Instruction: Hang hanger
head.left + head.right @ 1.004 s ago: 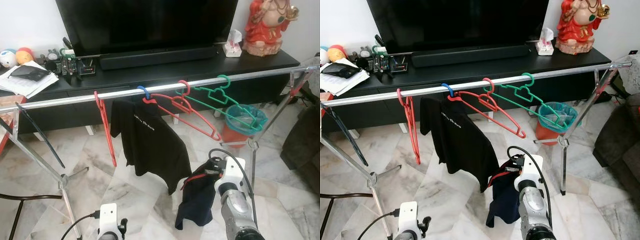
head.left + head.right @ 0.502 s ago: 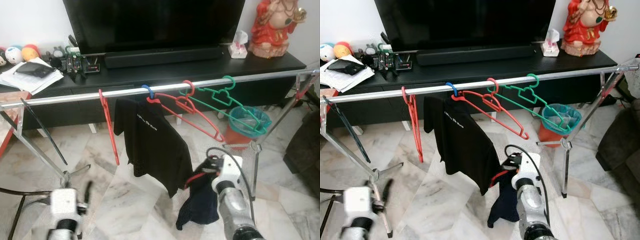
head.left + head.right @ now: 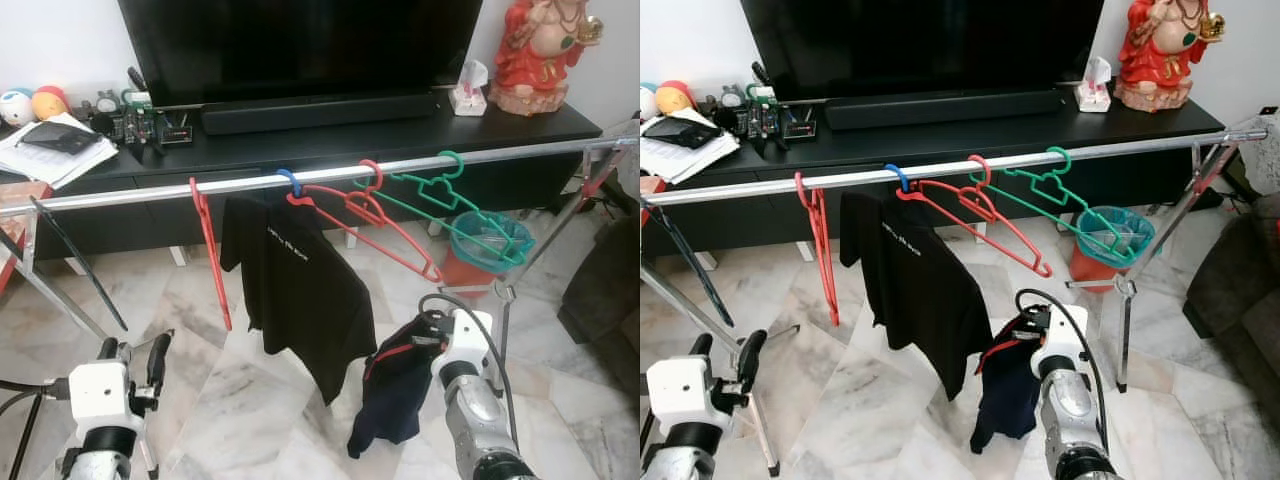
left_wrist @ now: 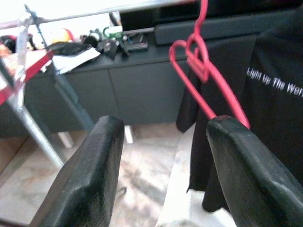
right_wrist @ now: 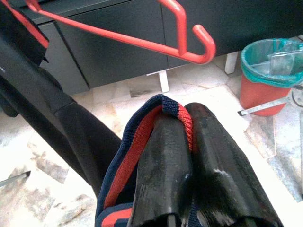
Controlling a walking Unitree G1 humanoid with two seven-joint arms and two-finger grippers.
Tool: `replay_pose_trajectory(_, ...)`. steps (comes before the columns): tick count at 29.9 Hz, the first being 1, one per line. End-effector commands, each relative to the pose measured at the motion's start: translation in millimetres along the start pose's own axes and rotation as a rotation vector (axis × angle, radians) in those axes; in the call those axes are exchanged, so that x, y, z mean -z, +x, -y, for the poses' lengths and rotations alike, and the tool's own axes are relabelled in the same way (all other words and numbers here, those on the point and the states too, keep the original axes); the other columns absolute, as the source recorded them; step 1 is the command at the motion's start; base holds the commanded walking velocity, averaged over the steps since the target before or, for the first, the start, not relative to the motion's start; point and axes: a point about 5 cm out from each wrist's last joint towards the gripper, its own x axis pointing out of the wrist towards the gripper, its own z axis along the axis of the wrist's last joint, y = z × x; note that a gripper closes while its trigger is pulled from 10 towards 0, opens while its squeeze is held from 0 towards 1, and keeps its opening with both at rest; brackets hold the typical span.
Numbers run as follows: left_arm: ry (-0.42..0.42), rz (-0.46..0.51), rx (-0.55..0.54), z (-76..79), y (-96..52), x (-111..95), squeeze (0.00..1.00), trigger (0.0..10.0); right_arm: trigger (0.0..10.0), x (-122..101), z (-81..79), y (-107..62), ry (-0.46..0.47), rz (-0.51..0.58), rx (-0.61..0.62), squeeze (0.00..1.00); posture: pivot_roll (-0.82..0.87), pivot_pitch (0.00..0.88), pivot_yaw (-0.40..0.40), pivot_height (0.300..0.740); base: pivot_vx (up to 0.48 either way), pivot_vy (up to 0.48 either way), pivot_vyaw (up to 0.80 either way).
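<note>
Left eye view looks down on a silver clothes rail [image 3: 140, 195] crossing a marble floor [image 3: 260, 400] before a black TV console [image 3: 300, 150]. On the rail hang a red hanger [image 3: 210, 250], a black T-shirt [image 3: 295, 290], one more red hanger [image 3: 375, 225] and a green hanger [image 3: 470, 215]. The right hand [image 5: 189, 156], low beside the shirt, is pressed together on a navy garment with red trim [image 3: 390, 395]. The left hand [image 3: 132, 358] is spread, low near the rail's left leg.

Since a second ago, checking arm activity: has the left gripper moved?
Yes. The left gripper has risen and swung left, its open black fingers now near the foot of the silver drying rack.
</note>
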Motion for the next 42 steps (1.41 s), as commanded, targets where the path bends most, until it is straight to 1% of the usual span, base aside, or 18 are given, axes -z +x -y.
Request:
replay_pose_trajectory(1,0.008,0.062,0.077,13.4,21.0,-18,0.0,10.0,10.0,1,-0.4,0.1,0.01,-0.006,0.006,0.0,0.05,0.045,-0.008,0.74,0.0,0.0,0.0)
replay_pose_trajectory(3,0.02,0.089,0.128,24.9,33.2,-22,0.0,10.0,10.0,2,-0.4,-0.4,0.012,-0.011,0.008,0.0,0.05,0.045,-0.01,0.74,0.0,0.0,0.0)
replay_pose_trajectory(5,0.017,0.096,0.145,31.3,39.3,-22,0.0,10.0,10.0,3,-0.5,-0.8,0.013,-0.015,0.009,0.0,0.04,0.042,-0.008,0.74,0.0,0.0,0.0)
replay_pose_trajectory(6,0.017,0.096,0.145,31.3,39.3,-22,0.0,10.0,10.0,3,-0.5,-0.8,0.013,-0.015,0.009,0.0,0.04,0.042,-0.008,0.74,0.0,0.0,0.0)
replay_pose_trajectory(8,-0.009,0.079,0.145,39.1,45.9,-18,0.0,10.0,10.0,7,-1.2,-2.5,0.013,-0.026,0.011,0.0,0.02,0.039,-0.001,0.74,0.0,0.0,0.0)
replay_pose_trajectory(11,-0.011,0.072,0.172,46.6,47.6,-17,0.0,10.0,10.0,9,-0.2,-4.5,0.015,-0.031,0.018,0.0,0.02,0.038,-0.004,0.74,0.0,0.0,0.0)
replay_pose_trajectory(14,-0.007,0.065,0.19,49.0,47.5,-16,0.0,10.0,10.0,11,0.6,-6.1,0.014,-0.035,0.022,0.0,0.02,0.033,-0.003,0.74,0.0,0.0,0.0)
replay_pose_trajectory(16,0.004,0.054,0.194,48.6,46.3,-14,0.0,10.0,10.0,12,1.1,-6.8,0.014,-0.034,0.023,0.0,0.02,0.032,-0.002,0.74,0.0,0.0,0.0)
replay_pose_trajectory(18,0.001,0.036,0.193,45.7,42.7,-10,0.0,10.0,10.0,13,1.2,-7.5,0.017,-0.031,0.025,0.0,0.02,0.03,-0.002,0.74,0.0,0.0,0.0)
replay_pose_trajectory(21,-0.002,0.029,0.199,46.0,41.7,-6,0.0,10.0,10.0,13,1.0,-7.9,0.017,-0.03,0.025,0.0,0.02,0.018,0.0,0.74,0.0,0.0,0.0)
replay_pose_trajectory(27,-0.003,0.029,0.223,50.8,43.2,-6,0.0,10.0,10.0,13,0.5,-8.8,0.024,-0.021,0.028,0.0,0.01,0.007,0.008,0.74,0.0,0.0,0.0)
replay_pose_trajectory(40,-0.009,0.019,0.229,49.1,41.4,-5,0.0,10.0,10.0,14,-0.4,-9.3,0.024,-0.017,0.025,0.0,0.01,0.0,0.012,0.74,0.0,0.0,0.0)
replay_pose_trajectory(42,-0.01,0.018,0.233,49.7,41.8,-5,0.0,10.0,10.0,13,-1.0,-9.0,0.024,-0.015,0.025,0.0,0.01,0.002,0.012,0.74,0.0,0.249,0.0)
